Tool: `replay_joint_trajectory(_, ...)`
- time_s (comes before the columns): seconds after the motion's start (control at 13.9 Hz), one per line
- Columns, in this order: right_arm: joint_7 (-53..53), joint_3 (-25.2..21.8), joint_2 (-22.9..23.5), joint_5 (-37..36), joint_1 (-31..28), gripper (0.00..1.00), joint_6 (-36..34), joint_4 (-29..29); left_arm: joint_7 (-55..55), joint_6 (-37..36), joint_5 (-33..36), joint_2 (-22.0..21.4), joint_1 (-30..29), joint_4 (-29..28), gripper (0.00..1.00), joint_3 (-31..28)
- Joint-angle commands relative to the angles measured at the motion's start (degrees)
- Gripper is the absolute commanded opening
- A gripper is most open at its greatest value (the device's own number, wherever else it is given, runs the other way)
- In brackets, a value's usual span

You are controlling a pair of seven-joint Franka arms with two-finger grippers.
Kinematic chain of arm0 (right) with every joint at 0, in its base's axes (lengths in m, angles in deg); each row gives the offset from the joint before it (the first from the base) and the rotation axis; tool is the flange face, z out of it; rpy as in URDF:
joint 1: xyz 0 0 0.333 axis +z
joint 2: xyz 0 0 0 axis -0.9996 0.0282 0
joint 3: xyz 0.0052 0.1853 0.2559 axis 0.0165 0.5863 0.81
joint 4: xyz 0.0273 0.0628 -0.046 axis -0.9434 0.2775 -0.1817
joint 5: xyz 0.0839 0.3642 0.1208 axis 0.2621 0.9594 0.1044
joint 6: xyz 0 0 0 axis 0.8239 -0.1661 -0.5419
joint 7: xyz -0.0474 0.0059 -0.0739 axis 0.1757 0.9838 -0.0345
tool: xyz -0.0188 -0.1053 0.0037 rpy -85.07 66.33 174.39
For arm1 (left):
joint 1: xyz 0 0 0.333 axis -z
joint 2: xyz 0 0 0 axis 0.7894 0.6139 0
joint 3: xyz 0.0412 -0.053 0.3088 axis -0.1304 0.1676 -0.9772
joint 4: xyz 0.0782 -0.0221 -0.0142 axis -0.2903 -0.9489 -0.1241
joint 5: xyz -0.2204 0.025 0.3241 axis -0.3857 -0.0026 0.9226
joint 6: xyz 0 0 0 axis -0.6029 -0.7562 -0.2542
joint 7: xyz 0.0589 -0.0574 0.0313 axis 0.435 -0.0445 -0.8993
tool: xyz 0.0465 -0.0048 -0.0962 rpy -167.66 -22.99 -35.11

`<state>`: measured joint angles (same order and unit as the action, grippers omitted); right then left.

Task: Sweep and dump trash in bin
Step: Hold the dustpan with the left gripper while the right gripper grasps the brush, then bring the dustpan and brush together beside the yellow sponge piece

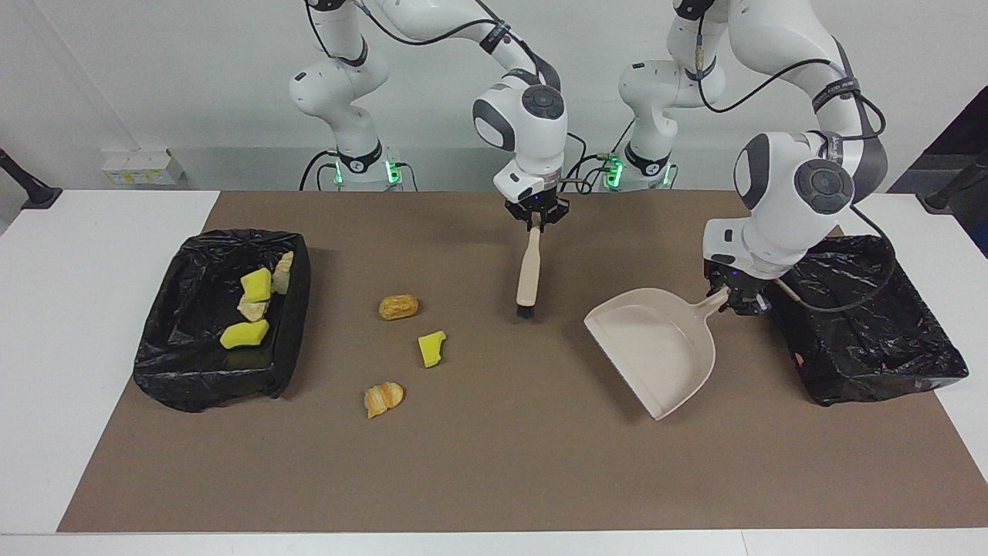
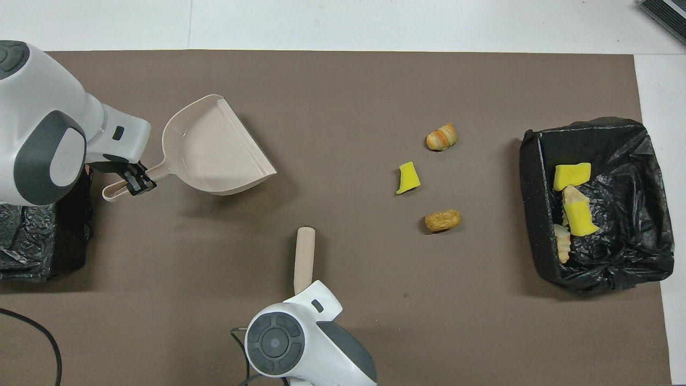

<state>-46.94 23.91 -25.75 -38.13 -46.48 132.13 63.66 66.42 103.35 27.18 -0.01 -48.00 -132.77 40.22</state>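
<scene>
Three pieces of trash lie on the brown mat: a brown lump (image 1: 398, 306) (image 2: 442, 220), a yellow sponge bit (image 1: 431, 348) (image 2: 408, 178) and an orange bread lump (image 1: 384, 398) (image 2: 442, 136). Several more scraps (image 1: 255, 286) (image 2: 572, 177) lie in the black-lined bin (image 1: 208, 386) (image 2: 530, 214) at the right arm's end. My right gripper (image 1: 534, 224) is shut on the handle of the beige brush (image 1: 529, 270) (image 2: 304, 257), which hangs bristles down over the mat's middle. My left gripper (image 1: 733, 300) (image 2: 136, 179) is shut on the handle of the beige dustpan (image 1: 656, 351) (image 2: 214, 147), its mouth toward the trash.
A second black-lined bin (image 1: 880, 363) (image 2: 32, 252) stands at the left arm's end, right beside the left gripper. The brown mat (image 1: 540, 463) covers most of the white table. A black cable (image 2: 43, 332) lies near the left arm's base.
</scene>
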Motion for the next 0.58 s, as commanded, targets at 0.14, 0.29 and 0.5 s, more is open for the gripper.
replay_joint_trajectory(0.14, -0.42, 0.29, -2.33, -2.95, -2.53, 0.00, -2.49, -0.69, 0.83, 13.54, 1.96, -7.49, 3.69, -13.25, 0.00, -0.53)
replay_joint_trajectory(0.29, -0.77, 0.20, -2.59, -3.39, -3.06, 0.00, -2.84, -0.69, 0.48, 12.84, 1.96, -7.68, 3.96, -13.44, 0.00, -0.44)
replay_joint_trajectory(0.5, -0.43, 0.20, -3.65, -4.00, -5.60, 0.00, -4.60, -1.13, -0.05, 12.40, 1.87, -8.20, 6.59, -14.23, 0.00, -0.35)
